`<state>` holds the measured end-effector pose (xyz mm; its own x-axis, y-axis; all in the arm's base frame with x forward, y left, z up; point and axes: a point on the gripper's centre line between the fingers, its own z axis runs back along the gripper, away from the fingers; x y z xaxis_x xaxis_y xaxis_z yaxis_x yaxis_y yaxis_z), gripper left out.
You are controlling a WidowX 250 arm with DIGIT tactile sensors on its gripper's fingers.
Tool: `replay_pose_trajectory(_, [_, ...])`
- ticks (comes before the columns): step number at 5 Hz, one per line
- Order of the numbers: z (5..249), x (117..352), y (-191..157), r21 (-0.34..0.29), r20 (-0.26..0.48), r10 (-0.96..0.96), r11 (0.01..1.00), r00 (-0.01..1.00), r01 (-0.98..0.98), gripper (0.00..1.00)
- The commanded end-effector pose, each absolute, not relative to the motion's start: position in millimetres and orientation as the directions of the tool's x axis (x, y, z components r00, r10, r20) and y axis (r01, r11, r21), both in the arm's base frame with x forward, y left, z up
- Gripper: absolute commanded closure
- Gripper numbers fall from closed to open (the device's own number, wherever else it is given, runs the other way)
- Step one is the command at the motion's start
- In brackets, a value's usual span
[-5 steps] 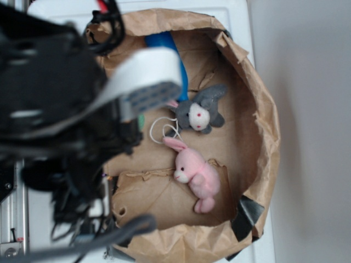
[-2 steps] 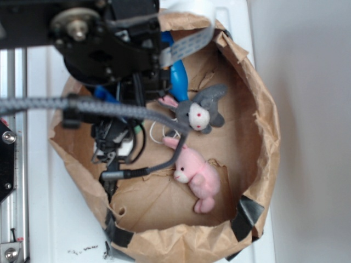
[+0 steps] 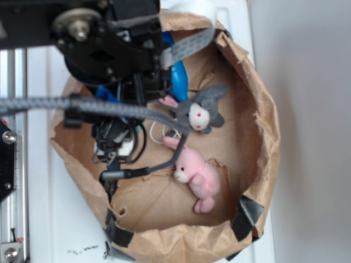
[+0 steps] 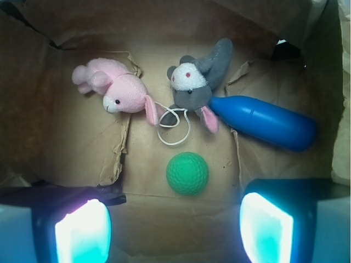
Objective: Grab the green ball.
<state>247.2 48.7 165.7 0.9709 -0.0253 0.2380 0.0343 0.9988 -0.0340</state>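
The green ball (image 4: 187, 173), small and dimpled, lies on the brown paper floor of the bag. My gripper (image 4: 174, 233) hangs above it, open, with its two glowing pads (image 4: 82, 233) spread wide at the bottom of the wrist view. The ball sits just beyond the gap between them, slightly right of centre, touching neither pad. Nothing is held. In the exterior view the black arm (image 3: 109, 55) covers the left half of the bag and hides the ball.
A pink plush bunny (image 4: 118, 93) and a grey plush bunny (image 4: 194, 82) lie beyond the ball, with a white string loop (image 4: 174, 129) between them. A blue cylinder (image 4: 263, 123) lies to the right. Crumpled paper bag walls (image 3: 263, 126) ring everything.
A second ago the arm loomed large at the left of the frame; it now hangs over the bag's left half. It has barely moved in the last half second.
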Motion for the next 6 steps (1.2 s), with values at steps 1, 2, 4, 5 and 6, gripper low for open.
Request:
replay_pose_trajectory(1, [120.5, 245.3, 62.0, -0.191, 0.258, -0.019, 0.979, 0.966, 0.070, 0.00])
replay_pose_trajectory(2, [101.1, 244.7, 65.6, -0.179, 0.260, -0.020, 0.981, 0.965, 0.068, 0.00])
replay_pose_trajectory(4, [70.8, 244.5, 69.7, -0.124, 0.308, -0.001, 0.991, 0.951, 0.041, 0.00])
replay_pose_trajectory(5, [50.5, 249.5, 67.9, -0.039, 0.345, -0.012, 0.999, 0.938, 0.027, 0.00])
replay_pose_trajectory(6, [32.2, 252.2, 66.6, 0.029, 0.397, -0.011, 1.000, 0.918, 0.000, 0.00])
